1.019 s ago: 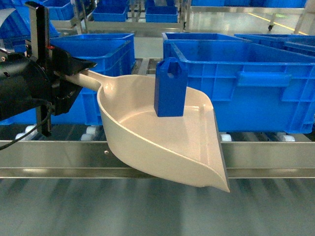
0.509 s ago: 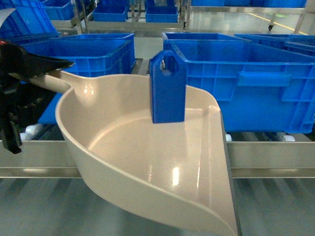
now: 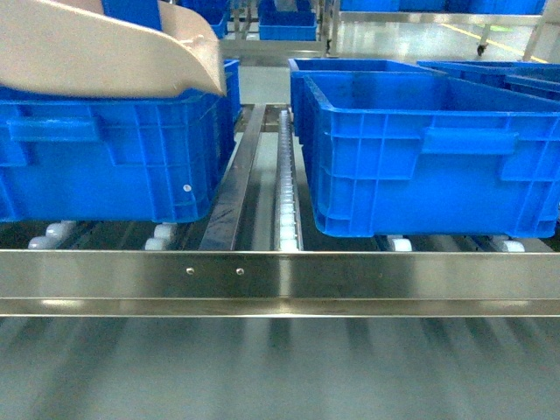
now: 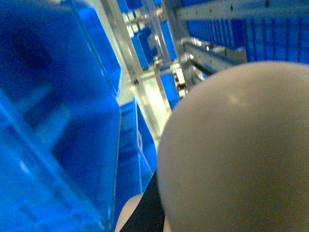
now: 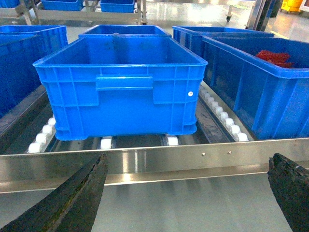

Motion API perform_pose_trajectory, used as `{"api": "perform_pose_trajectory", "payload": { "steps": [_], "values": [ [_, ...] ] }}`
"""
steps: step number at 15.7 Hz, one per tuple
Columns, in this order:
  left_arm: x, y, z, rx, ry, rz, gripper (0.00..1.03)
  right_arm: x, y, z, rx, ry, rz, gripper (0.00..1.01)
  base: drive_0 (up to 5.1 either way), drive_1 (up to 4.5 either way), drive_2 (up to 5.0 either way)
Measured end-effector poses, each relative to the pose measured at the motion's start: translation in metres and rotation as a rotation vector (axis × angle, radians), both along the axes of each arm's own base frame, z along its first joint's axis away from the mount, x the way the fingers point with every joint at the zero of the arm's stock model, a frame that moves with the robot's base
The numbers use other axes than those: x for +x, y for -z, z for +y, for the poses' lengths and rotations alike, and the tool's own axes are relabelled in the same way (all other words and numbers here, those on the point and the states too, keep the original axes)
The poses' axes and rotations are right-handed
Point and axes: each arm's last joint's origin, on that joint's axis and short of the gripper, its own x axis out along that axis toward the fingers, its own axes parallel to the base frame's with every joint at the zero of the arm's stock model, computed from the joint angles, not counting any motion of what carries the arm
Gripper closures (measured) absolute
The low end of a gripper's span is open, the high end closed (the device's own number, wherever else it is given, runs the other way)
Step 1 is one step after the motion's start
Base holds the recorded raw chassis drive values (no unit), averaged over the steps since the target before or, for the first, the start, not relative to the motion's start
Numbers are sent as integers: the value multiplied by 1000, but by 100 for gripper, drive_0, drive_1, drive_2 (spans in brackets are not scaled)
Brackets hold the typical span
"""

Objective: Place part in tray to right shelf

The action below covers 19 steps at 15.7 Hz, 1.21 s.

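Currently I see the tray [image 3: 96, 52] cut off top-left, the part [image 3: 131, 10] barely showing; left grip indeterminable. Right gripper [image 5: 186, 193] fingers spread wide, empty, before the right shelf [image 5: 159, 162].

Left wrist view: my tray [image 4: 236, 154] fills the lower right of the frame, a rounded beige surface, close and blurred. At the bottom centre a dark wedge [image 4: 147, 212] lies against its edge; I cannot tell what it is. A large blue crate [image 4: 53, 116] takes the left half, out of focus. Upper centre and upper right: steel rack posts [image 4: 145, 53] and further blue crates [image 4: 270, 34].
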Motion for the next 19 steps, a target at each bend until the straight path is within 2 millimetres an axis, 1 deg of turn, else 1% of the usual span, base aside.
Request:
{"api": "perform_pose_trajectory", "payload": {
  "steps": [1,2,3,4,5,6,7,8,9,10,11,12,13,14,15,16,17,18,19],
  "values": [
    [20,-11,5,16,-94,9,89,0,0,0,0,0,0,3,0,0,0],
    [46,-20,5,41,-201,48,89,0,0,0,0,0,0,3,0,0,0],
    [72,-27,10,96,-313,96,89,0,0,0,0,0,0,3,0,0,0],
    [94,-33,9,197,-419,126,89,0,0,0,0,0,0,3,0,0,0],
    [111,-42,10,310,-525,137,89,0,0,0,0,0,0,3,0,0,0],
    [121,-54,13,394,-616,143,89,0,0,0,0,0,0,3,0,0,0],
    [123,-73,14,468,-701,122,89,0,0,0,0,0,0,3,0,0,0],
    [121,-91,15,514,-742,91,89,0,0,0,0,0,0,3,0,0,0],
    [119,-96,15,534,-736,90,89,0,0,0,0,0,0,3,0,0,0],
    [119,-95,14,560,-748,103,89,0,0,0,0,0,0,3,0,0,0],
    [117,-90,14,570,-724,115,89,0,0,0,0,0,0,3,0,0,0],
    [109,-85,12,559,-683,123,89,0,0,0,0,0,0,3,0,0,0],
    [93,-77,10,515,-625,115,89,0,0,0,0,0,0,3,0,0,0],
    [67,-74,10,443,-564,85,89,0,0,0,0,0,0,3,0,0,0],
    [-19,-67,20,250,-490,-73,89,0,0,0,0,0,0,3,0,0,0],
    [-50,-61,21,216,-467,-139,89,0,0,0,0,0,0,3,0,0,0],
    [-79,-49,18,194,-456,-159,89,0,-1,-1,23,-35,-54,8,0,0,0],
    [-88,-46,17,240,-401,-98,89,0,-1,-3,35,-70,-81,13,0,0,0],
    [-92,-44,16,302,-341,-51,89,-1,0,-4,40,-92,-94,17,0,0,0]
  ]
}}
